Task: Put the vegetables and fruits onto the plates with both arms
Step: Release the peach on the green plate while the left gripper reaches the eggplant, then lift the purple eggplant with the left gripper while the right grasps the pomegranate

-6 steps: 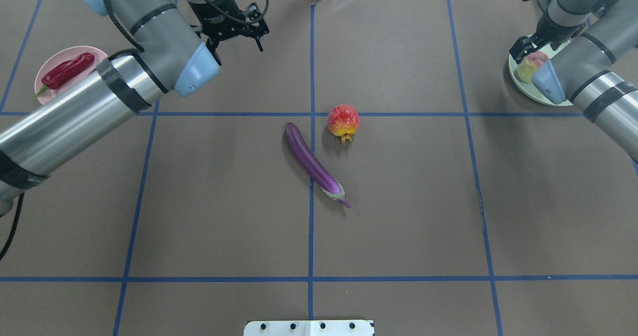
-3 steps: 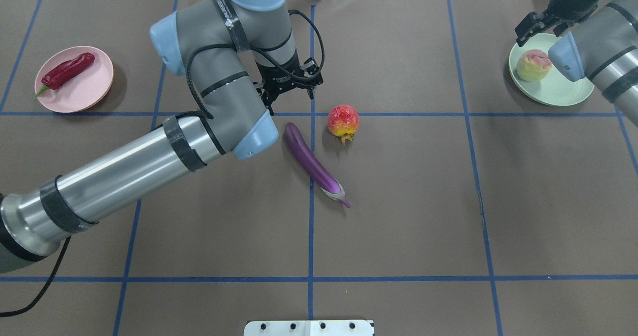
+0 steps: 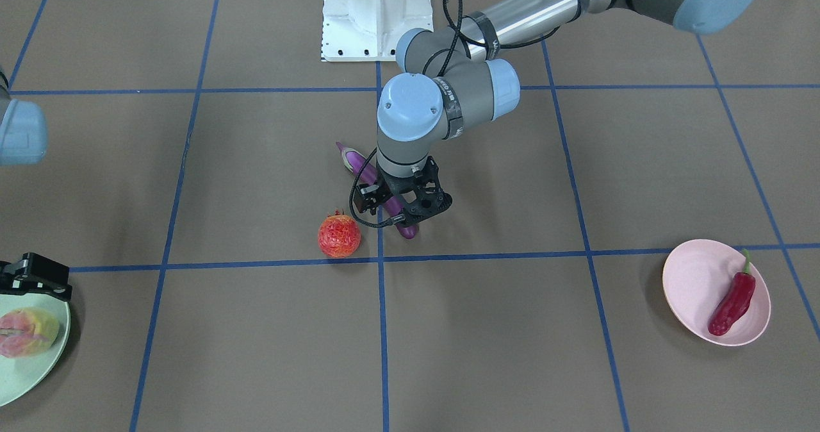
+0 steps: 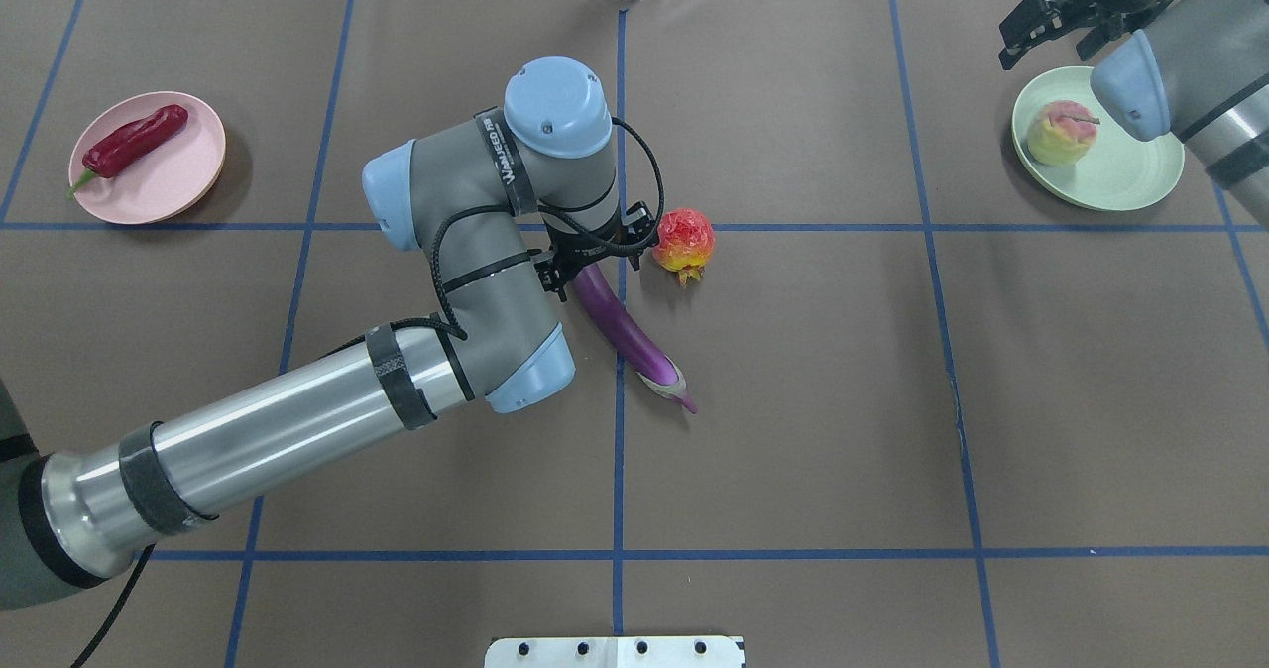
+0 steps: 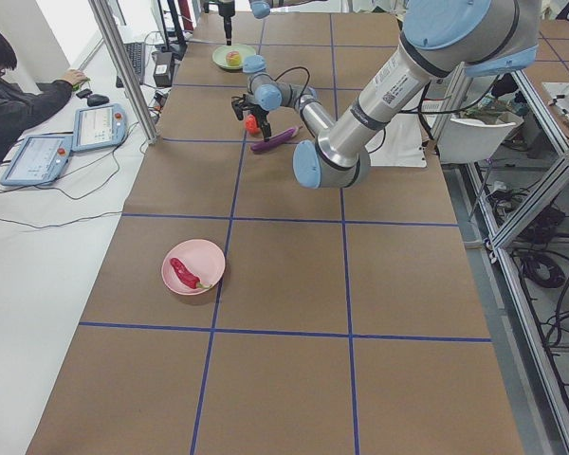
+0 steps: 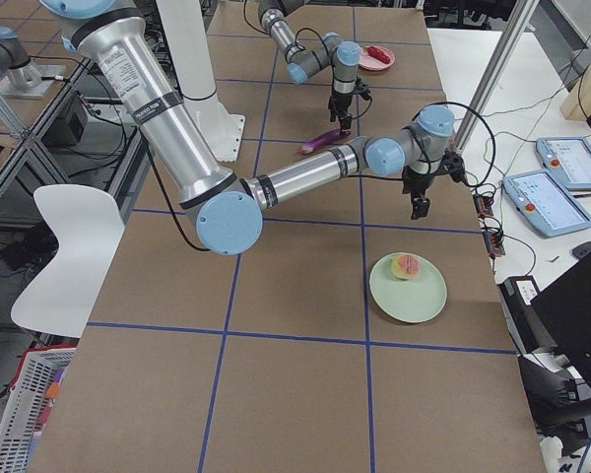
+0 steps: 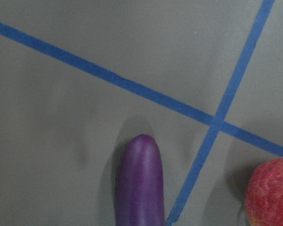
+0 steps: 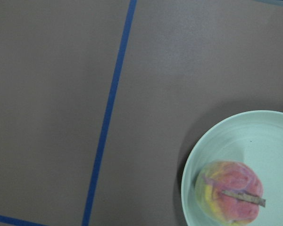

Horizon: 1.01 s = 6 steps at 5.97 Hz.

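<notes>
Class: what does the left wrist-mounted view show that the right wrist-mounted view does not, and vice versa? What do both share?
Only the left wrist-mounted view: the eggplant, its purple tip showing, and part of the red-orange fruit, both on the table. Only the right wrist-mounted view: the mint green plate holding the peach. Both: the brown table crossed by blue tape lines.

Left gripper (image 3: 407, 216) hangs over the eggplant (image 3: 363, 170) (red-orange fruit (image 3: 339, 236) just beside).
</notes>
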Tool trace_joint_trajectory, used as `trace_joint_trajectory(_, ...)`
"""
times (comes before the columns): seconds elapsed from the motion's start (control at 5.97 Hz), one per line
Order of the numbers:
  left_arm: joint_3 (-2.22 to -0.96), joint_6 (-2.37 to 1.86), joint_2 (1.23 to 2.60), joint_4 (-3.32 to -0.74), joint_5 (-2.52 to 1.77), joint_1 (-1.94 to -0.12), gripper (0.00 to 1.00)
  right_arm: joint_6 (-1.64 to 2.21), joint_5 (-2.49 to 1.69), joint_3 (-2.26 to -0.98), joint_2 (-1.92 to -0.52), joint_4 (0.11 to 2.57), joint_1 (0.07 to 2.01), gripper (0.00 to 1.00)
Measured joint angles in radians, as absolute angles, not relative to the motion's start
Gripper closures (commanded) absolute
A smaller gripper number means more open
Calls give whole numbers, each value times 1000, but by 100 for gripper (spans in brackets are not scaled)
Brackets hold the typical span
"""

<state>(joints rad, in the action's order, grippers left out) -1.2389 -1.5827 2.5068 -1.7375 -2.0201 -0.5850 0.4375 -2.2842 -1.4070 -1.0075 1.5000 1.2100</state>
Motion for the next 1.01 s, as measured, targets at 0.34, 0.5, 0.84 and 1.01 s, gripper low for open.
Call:
trace_joint_trajectory(0.34, -1228, -1608, 2492, -1774, -2003, -555, 63, 534, -2300, -1440, -990, 1501, 1202, 1)
trace_joint_trajectory(0.5, -1230, -1624, 2494, -1775, -2001, -549, 93, 556, -2307, -1450, -988, 1502, 1201, 1)
trace_joint_trajectory(0.84, -1240, -1641, 2498, -1769, -2002, -546, 100, 583, -2318, -1461, -985, 1498, 1195, 1)
trace_joint_trajectory(1.01, -1263, -1641, 2497, -1750, -2005, -550, 100, 622, -2324, -1472, -980, 1495, 1179, 1)
